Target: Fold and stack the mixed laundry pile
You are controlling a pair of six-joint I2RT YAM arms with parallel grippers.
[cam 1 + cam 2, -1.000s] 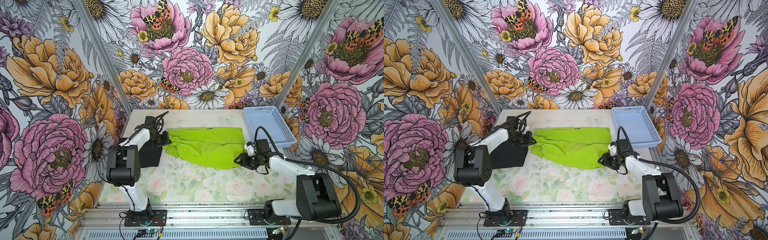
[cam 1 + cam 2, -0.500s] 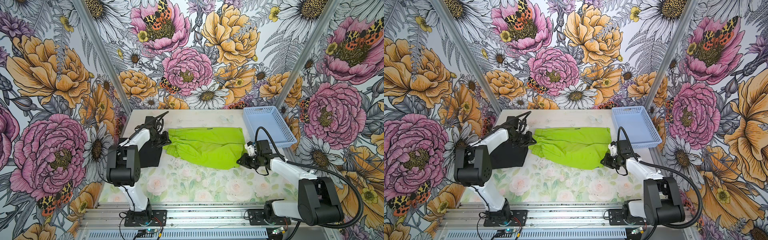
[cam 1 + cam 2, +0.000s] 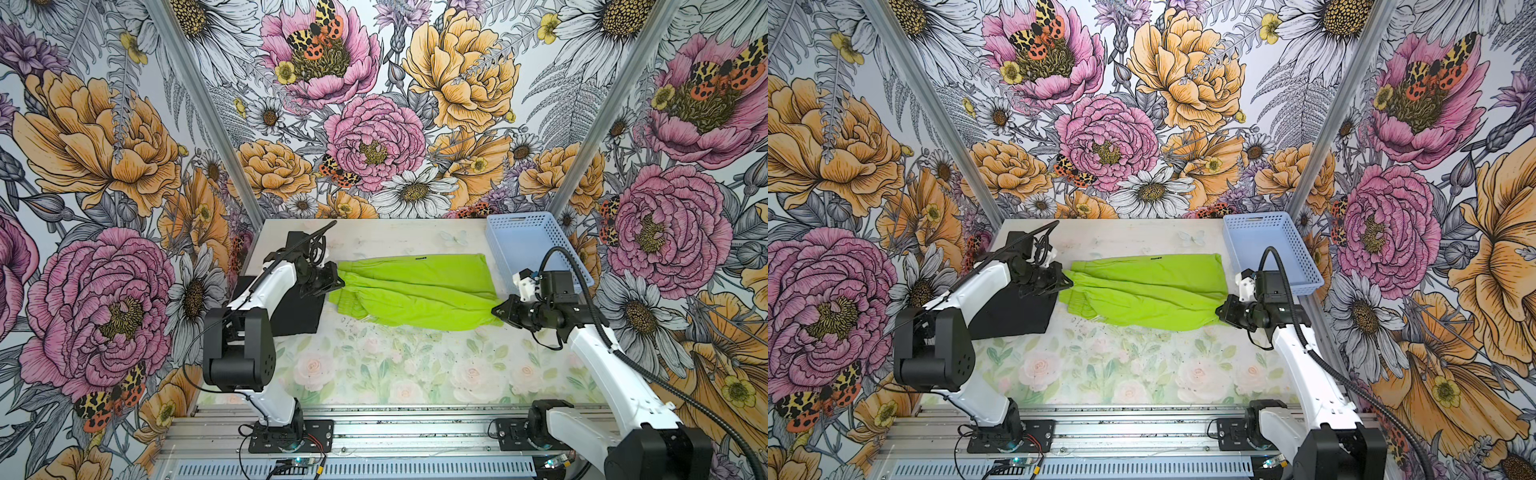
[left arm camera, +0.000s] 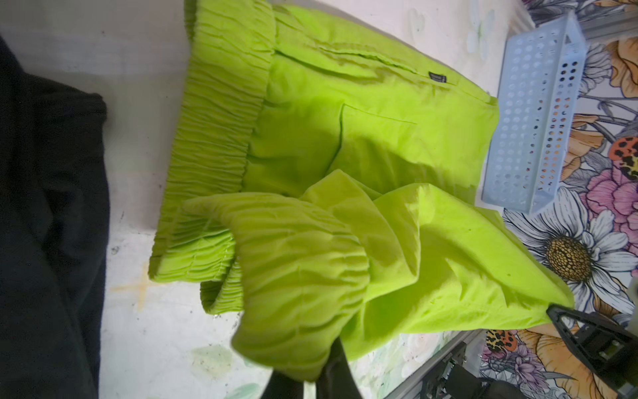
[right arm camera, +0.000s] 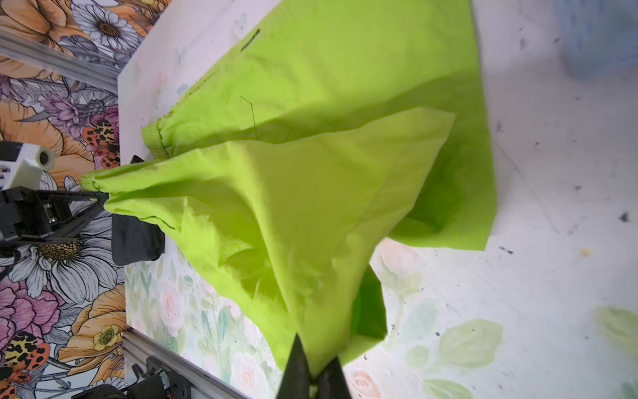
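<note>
The lime-green shorts (image 3: 415, 291) (image 3: 1150, 291) lie stretched across the middle of the table, partly lifted at both ends. My left gripper (image 3: 338, 282) (image 3: 1068, 282) (image 4: 310, 374) is shut on the gathered waistband (image 4: 293, 276) at their left end. My right gripper (image 3: 498, 311) (image 3: 1221, 311) (image 5: 312, 374) is shut on a leg-hem corner (image 5: 321, 328) at their right end. The black T-shirt (image 3: 297, 309) (image 3: 1013, 311) (image 4: 45, 207) lies folded flat at the table's left side, partly under the left arm.
A light-blue perforated basket (image 3: 532, 245) (image 3: 1266, 245) (image 4: 538, 121) stands at the back right corner, just behind the right arm. Floral walls enclose the table on three sides. The metal rail with both arm bases (image 3: 374, 432) runs along the front edge.
The right gripper has closed on the shorts' hem corner and shifted slightly rightward, pulling the fabric taut. The left gripper has kept its hold on the waistband.
</note>
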